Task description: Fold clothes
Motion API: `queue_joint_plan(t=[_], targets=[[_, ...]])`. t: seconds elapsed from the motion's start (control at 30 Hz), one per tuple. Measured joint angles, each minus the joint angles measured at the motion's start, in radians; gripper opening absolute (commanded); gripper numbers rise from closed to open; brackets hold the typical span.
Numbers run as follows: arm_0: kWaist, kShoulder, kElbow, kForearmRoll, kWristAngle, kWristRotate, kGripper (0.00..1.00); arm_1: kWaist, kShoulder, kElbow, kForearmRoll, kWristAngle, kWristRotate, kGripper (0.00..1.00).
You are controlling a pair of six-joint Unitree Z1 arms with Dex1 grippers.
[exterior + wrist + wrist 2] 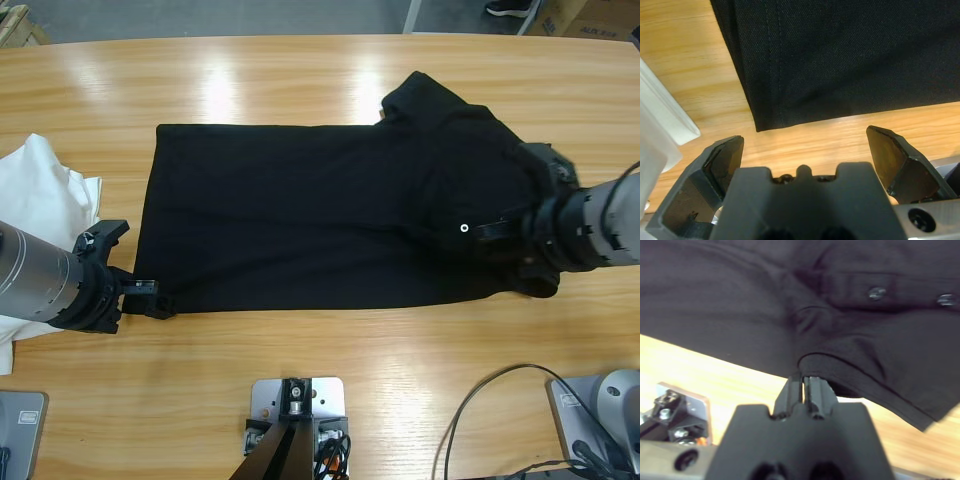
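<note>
Black polo (pixel 320 215) laid flat on table (pixel 330 80); sleeve edge clamped by right gripper (pixel 802 382); left gripper (pixel 805 150) spread wide, nothing held, at hem corner.

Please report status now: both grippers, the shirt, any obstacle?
Left gripper open at black polo hem corner. Right gripper shut on sleeve edge. White shirt beside, not blocking.

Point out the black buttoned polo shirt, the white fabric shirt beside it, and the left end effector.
Black buttoned polo shirt (pixel 300 215): high view, middle of its flat body.
White fabric shirt (pixel 40 190): high view, crumpled upper part.
Left end effector (pixel 805 160): left wrist view, midway between its open jaws.
</note>
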Motion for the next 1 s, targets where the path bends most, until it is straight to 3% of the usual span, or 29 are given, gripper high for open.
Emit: queue_joint_plan(t=[0.27,0.4,0.43,0.47,0.5,0.63,0.73,0.77,0.8,0.83,1.0], targets=[[-0.01,0.004,0.0,-0.006,0.0,-0.01,0.968,0.034,0.108,0.022,-0.096,0.05,0.025,0.002],[-0.013,0.004,0.001,-0.009,0.0,-0.011,0.968,0.045,0.131,0.044,-0.096,0.081,0.064,0.598],[-0.013,0.005,0.001,-0.01,0.0,-0.011,0.968,0.046,0.132,0.048,-0.092,0.082,0.078,0.832],[-0.013,0.005,0.001,-0.01,0.0,-0.011,0.968,0.046,0.131,0.05,-0.084,0.082,0.093,0.974],[-0.013,0.005,0.001,-0.01,0.0,-0.011,0.968,0.046,0.13,0.053,-0.078,0.085,0.108,0.997],[-0.013,0.005,0.001,-0.011,0.0,-0.011,0.968,0.047,0.113,0.053,-0.043,0.111,0.141,1.0],[-0.013,0.007,0.001,-0.012,0.0,-0.011,0.968,0.049,0.07,0.032,0.111,0.049,0.161,0.997],[-0.013,0.008,0.001,-0.012,0.0,-0.011,0.968,0.049,0.049,0.026,0.168,0.015,0.169,0.946],[-0.013,0.008,0.001,-0.012,0.0,-0.011,0.968,0.05,0.02,0.023,0.217,-0.029,0.173,0.779],[-0.013,0.008,0.001,-0.012,0.0,-0.011,0.968,0.05,-0.015,0.02,0.245,-0.067,0.172,0.694],[-0.017,0.008,0.001,-0.012,0.0,-0.011,0.977,0.05,-0.125,-0.074,0.279,-0.146,0.063,0.678]])
